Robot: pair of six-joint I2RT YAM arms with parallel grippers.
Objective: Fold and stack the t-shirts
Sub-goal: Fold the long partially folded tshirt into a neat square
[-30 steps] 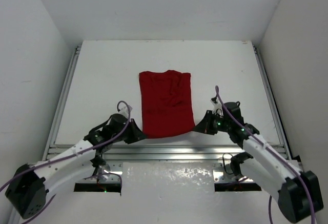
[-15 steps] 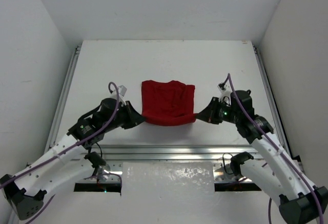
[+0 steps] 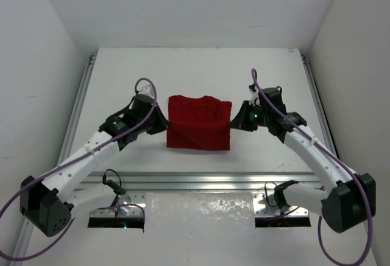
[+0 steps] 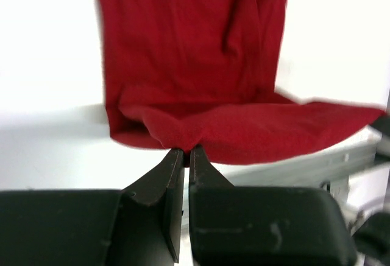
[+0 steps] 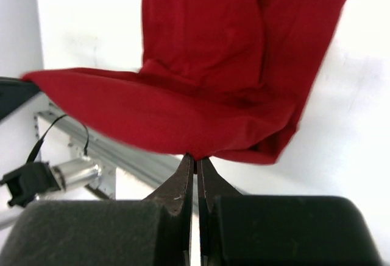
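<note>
The dark red t-shirt (image 3: 199, 123) lies in the middle of the white table, its near half lifted and doubled over toward the far half. My left gripper (image 3: 164, 123) is shut on the shirt's left near corner (image 4: 177, 137). My right gripper (image 3: 232, 122) is shut on the right near corner (image 5: 201, 147). Both hold the hem above the table, and the cloth sags between them. The lower layer still lies flat on the table in both wrist views.
A metal rail (image 3: 195, 179) runs along the near edge of the table (image 3: 195, 71), with side rails left (image 3: 76, 114) and right (image 3: 320, 111). White walls enclose the table on three sides.
Both grippers have carried the shirt's near hem up and away from the rail toward the far edge. The shirt went from lying long and flat to being doubled over.
</note>
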